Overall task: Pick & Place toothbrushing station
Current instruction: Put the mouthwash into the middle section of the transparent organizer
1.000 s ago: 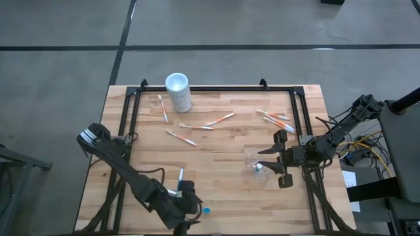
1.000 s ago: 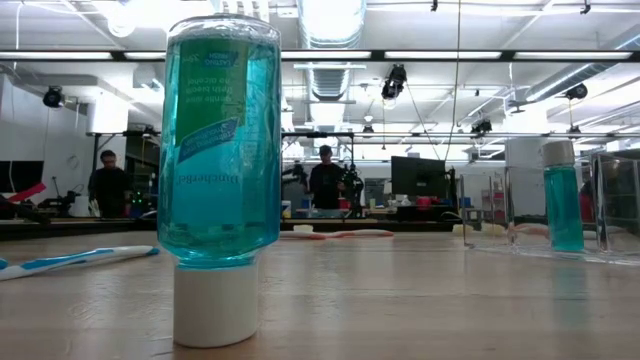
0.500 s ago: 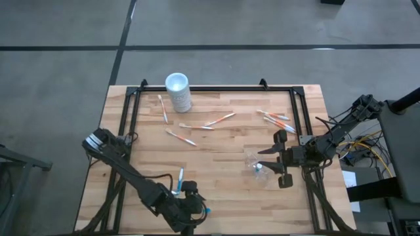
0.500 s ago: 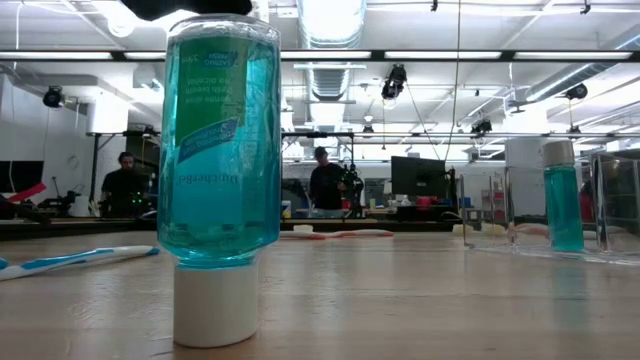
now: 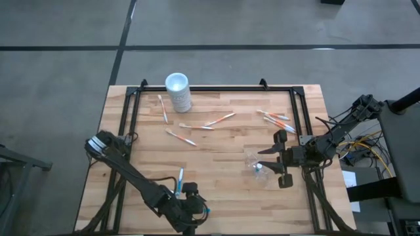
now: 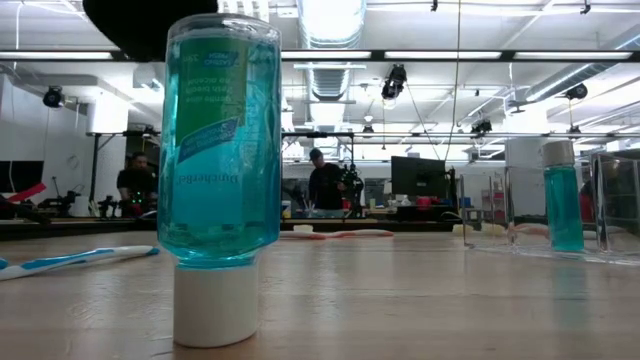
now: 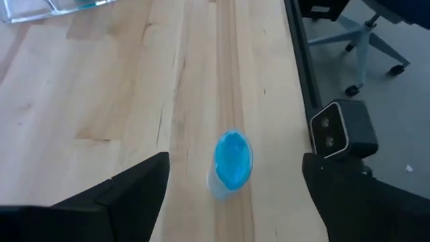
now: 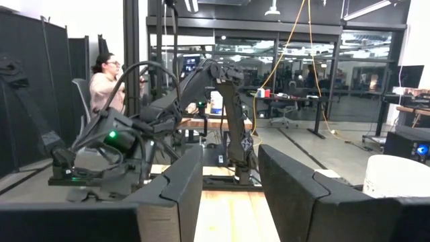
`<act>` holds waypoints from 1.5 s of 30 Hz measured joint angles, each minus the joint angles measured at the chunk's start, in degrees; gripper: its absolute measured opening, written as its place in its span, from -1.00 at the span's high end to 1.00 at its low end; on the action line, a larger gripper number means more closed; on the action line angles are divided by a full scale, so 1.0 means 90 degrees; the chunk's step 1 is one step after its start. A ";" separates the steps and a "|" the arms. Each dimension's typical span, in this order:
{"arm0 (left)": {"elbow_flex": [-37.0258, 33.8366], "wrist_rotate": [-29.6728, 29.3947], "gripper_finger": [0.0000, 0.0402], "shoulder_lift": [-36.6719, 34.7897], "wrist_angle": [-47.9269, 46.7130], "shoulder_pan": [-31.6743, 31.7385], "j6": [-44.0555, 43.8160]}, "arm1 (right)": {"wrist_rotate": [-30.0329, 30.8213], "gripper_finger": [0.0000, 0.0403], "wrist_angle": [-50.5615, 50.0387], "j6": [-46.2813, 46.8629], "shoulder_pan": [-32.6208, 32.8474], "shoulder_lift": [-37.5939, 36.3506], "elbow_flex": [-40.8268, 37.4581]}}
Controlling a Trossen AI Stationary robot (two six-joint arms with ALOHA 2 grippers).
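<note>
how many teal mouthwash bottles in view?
2. One mouthwash bottle stands cap-down at the near edge of the table; the other bottle is at the clear cup, right side. None seem hidden.

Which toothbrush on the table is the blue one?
The blue-and-white toothbrush lying alone near the front edge, just beside the left claw. The other toothbrushes, mid-table and at the far right, are all orange-and-white.

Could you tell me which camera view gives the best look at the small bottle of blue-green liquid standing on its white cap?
The low view: the bottle fills it, label and cap plain. The left wrist view shows it from above between the open left gripper fingers; the high view shows a speck; the right wrist view misses it.
</note>
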 joint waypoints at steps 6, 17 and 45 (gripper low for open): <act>-0.0003 0.0002 -0.72 0.0154 0.0153 0.0085 0.0001 | 0.0000 0.30 -0.0001 0.0000 -0.0002 0.0000 0.0000; -0.0005 0.0085 -0.68 0.0459 0.0217 0.0263 0.0011 | -0.0002 0.30 -0.0001 0.0000 0.0001 0.0000 -0.0002; -0.0006 0.0196 0.25 0.0522 0.0282 0.0315 0.0091 | 0.0001 0.30 -0.0001 0.0000 -0.0001 0.0000 -0.0002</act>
